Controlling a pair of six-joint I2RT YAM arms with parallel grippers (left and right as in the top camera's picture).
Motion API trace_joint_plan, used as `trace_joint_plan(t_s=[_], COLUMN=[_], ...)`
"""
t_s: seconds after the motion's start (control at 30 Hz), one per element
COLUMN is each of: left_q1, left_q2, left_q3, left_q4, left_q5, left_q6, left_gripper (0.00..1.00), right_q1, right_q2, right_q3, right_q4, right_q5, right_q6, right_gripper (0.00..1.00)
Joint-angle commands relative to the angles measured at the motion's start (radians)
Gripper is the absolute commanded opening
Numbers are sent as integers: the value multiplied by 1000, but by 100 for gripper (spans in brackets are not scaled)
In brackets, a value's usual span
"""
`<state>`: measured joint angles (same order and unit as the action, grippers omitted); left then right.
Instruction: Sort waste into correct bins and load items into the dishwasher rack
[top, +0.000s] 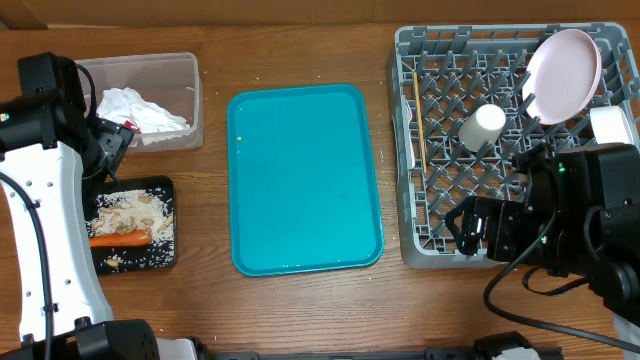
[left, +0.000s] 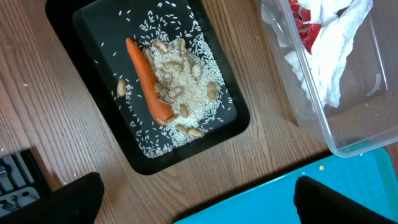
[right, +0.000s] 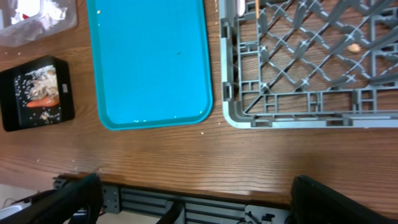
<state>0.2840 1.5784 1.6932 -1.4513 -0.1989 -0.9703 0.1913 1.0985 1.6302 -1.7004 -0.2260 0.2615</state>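
Observation:
The clear tub (top: 190, 70) at the back left holds crumpled white napkins (top: 140, 108) and a red wrapper (left: 305, 25). The black tray (top: 165, 190) in front of it holds an orange carrot (top: 120, 238) and rice scraps (top: 135, 210). The grey rack (top: 430, 245) on the right holds a pale pink plate (top: 563, 72) on edge, a white cup (top: 482, 128) lying down and a chopstick (top: 420, 125). My left gripper (left: 196, 199) is open and empty, above the back end of the black tray (left: 93, 37). My right gripper (right: 196, 199) is open and empty over the front part of the grey rack.
The teal serving tray (top: 305, 180) lies in the middle with a few crumbs on it. A white object (top: 610, 125) shows at the rack's right edge, partly hidden by my right arm. The rack's near corner (right: 233, 115) is close to my right gripper.

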Motion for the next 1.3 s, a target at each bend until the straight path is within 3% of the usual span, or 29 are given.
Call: trace_joint_plan(t_s=[0.0, 0.33, 0.5, 0.6, 0.77, 0.93, 1.27], left_q1=[3, 3, 3, 3, 3, 3, 3], left_q2=[4, 4, 4, 4, 4, 4, 4], left_q3=[-1, -1, -1, -1, -1, -1, -1], left_q4=[-2, -2, -2, -3, -2, -2, -2], left_q5=[-11, -11, -11, -11, -11, -11, -11], left_q6=[-18, -18, -18, -18, -18, -18, -18], left_gripper=[100, 100, 100, 100, 100, 100, 100], right_q1=[4, 4, 4, 4, 4, 3, -32], right_q2=[0, 7, -23, -89, -306, -566, -970], right_q3=[-6, -44, -151, -253, -510, -803, -1369], right_q4=[7, 16, 124, 264, 658, 937, 1518], right_q5=[-38, 39, 39, 34, -107, -112, -67], right_q6=[5, -6, -7, -19, -242, -344, -319], right_gripper=[100, 100, 100, 100, 100, 100, 100])
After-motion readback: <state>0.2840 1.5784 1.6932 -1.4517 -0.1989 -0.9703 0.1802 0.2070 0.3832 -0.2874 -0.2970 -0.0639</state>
